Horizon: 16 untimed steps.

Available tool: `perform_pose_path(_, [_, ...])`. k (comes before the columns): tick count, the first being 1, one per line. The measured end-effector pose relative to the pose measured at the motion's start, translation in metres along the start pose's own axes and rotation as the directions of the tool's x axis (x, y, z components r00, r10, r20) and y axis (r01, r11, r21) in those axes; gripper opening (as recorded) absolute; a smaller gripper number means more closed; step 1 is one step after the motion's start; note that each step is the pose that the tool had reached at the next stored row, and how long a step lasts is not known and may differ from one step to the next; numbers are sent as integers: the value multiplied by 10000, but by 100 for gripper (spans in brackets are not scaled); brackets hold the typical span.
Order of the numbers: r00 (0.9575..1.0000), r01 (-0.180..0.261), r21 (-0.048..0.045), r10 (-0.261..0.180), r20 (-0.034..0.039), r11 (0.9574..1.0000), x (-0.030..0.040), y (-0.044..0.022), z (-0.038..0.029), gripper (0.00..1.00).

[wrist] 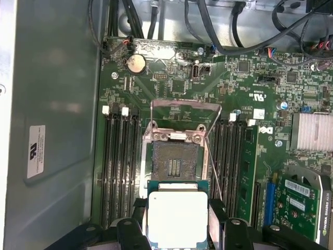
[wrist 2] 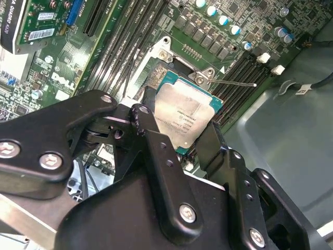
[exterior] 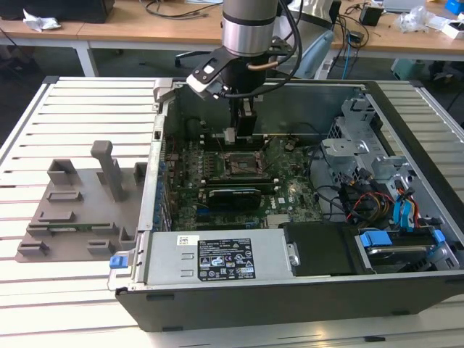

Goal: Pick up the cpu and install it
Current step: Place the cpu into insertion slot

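Case (exterior: 290, 297) lies open, motherboard (wrist: 250, 78) exposed, its socket (wrist: 174, 161) bare. Close above the socket, the hand (wrist 2: 176, 121) clamps the cpu (wrist: 178, 213) by two opposite edges. Light, stiff, smooth-topped and probably delicate underneath, so the edges seem the right hold.

cpu (wrist: 177, 211) pale silver, green-edged; motherboard (wrist: 251, 153) green; claw (wrist 2: 177, 126) black.

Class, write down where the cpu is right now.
In both wrist views the cpu is gripped by the end effector, inside the computer case, hanging just by the open socket.
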State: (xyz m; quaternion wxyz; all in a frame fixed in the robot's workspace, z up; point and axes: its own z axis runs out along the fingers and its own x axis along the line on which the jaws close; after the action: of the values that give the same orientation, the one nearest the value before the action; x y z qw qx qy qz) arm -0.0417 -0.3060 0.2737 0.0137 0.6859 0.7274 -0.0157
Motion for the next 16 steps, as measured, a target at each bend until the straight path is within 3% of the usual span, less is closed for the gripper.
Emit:
perform_pose_path(5, [9999, 0, 8, 0, 126, 10000, 1, 43, 95, 55])
perform_pose_path(16, [9998, -1, 11, 1, 181, 10000, 7, 123, 318, 55])
